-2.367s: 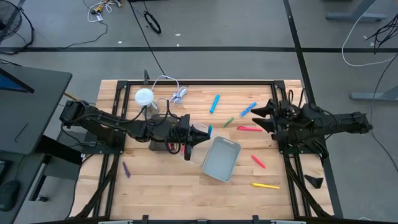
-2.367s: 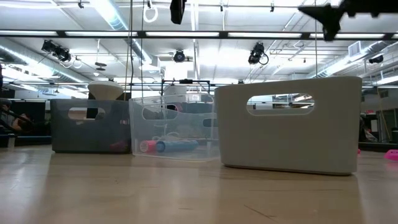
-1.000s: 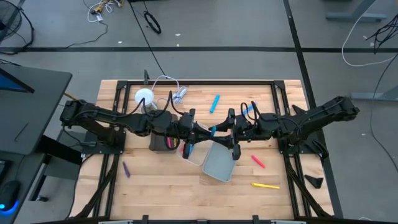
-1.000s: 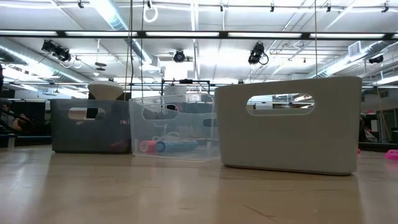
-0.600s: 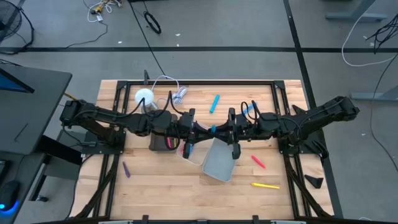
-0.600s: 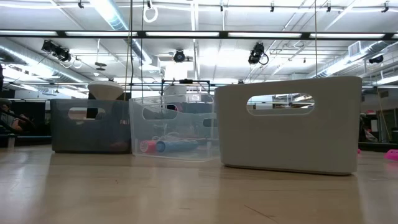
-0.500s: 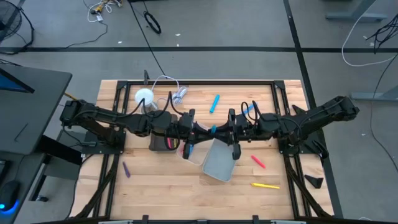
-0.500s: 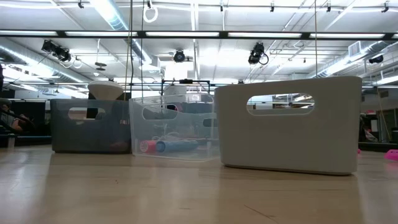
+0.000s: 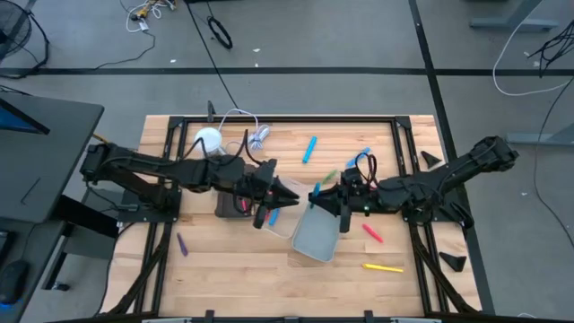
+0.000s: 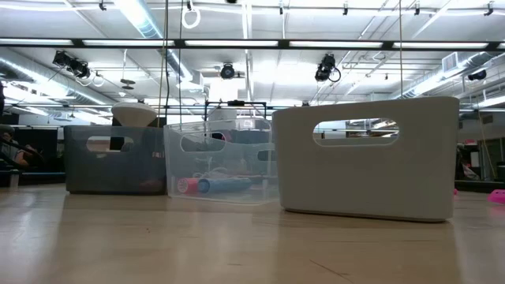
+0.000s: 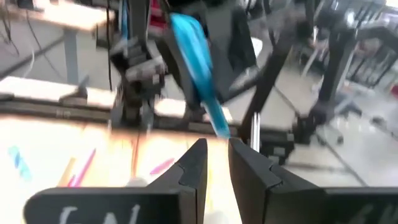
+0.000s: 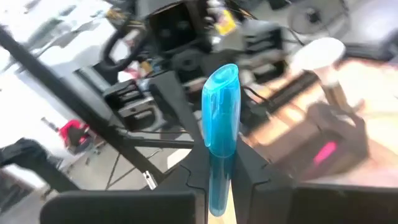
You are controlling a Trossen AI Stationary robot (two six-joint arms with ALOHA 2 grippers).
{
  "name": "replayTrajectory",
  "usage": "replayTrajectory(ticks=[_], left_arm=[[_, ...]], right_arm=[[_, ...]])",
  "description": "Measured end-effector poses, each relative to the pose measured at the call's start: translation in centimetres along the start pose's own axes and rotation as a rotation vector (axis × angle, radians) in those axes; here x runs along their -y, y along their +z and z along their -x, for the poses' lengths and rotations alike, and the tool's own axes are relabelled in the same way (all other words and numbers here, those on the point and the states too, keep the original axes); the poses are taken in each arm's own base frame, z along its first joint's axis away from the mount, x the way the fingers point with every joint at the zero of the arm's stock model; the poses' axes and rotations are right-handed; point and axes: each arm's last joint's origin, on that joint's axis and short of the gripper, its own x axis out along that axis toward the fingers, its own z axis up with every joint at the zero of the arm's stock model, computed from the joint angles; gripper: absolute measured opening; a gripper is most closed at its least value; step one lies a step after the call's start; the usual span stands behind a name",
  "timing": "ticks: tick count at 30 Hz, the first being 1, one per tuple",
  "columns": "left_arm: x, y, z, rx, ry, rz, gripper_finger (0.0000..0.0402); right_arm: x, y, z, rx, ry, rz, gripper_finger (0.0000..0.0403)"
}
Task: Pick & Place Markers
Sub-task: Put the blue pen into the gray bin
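Note:
My right gripper (image 9: 314, 196) is shut on a blue marker (image 12: 221, 106) above the bins at mid-table. My left gripper (image 9: 293, 192) faces it from the left with its fingers a narrow gap apart (image 11: 216, 144). The marker's near end (image 11: 220, 129) stands just beyond their tips; I cannot tell whether they touch. Other markers lie flat on the table: blue (image 9: 309, 149), blue (image 9: 359, 158), green (image 9: 330, 176), red (image 9: 372, 233), yellow (image 9: 383, 267), purple (image 9: 182, 244). A pink and a blue marker (image 10: 213, 185) lie in the clear bin (image 10: 221, 162). Neither gripper shows in the low view. My right gripper pinches the blue marker's shaft (image 12: 219, 163) between its two fingers, coming level from the table's right. The marker stands crosswise to the fingers, its rounded end (image 12: 224, 71) free. It is lifted clear above the bins.
Three bins stand side by side at mid-table: dark grey (image 9: 231, 205), clear (image 9: 280, 222), white (image 9: 316, 235). A white round-topped lamp (image 9: 208, 139) and a white cable bundle (image 9: 256, 136) sit at the far left. Bare wood lies along the near edge.
The two grippers, met tip to tip over the bins, have parted. My left gripper has drawn back toward the table's left edge. My right wrist has rolled and swung a little toward the near edge, and the blue marker has stayed with it.

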Motion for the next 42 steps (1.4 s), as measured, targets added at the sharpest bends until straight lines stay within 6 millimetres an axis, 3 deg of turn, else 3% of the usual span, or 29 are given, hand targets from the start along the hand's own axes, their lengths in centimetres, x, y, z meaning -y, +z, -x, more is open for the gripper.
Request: replayTrajectory(ticks=[12, 20, 24, 32, 42], left_arm=[[0.5, 0.9, 4.7, -0.127, 0.034, -0.018, 0.0060], [0.8, 1.4, 6.3, -0.133, 0.027, 0.011, 0.0060], [1.0, 1.6, 6.6, -0.129, 0.016, 0.017, 0.0060], [1.3, 1.4, 6.6, -0.152, -0.019, 0.041, 0.0060], [1.3, 1.2, 6.6, -0.168, -0.027, 0.066, 0.0060]], right_arm=[[-0.4, -0.6, 0.9, 0.105, -0.182, -0.476, 0.0027], [-0.1, -1.8, 0.4, 0.099, -0.213, -0.842, 0.0027], [0.4, -3.0, 0.2, -0.001, -0.265, -0.966, 0.0027], [1.9, -6.1, 0.1, -0.273, -0.516, -1.114, 0.0027], [3.7, -9.7, -1.8, -0.345, -0.731, -1.090, 0.0027]])
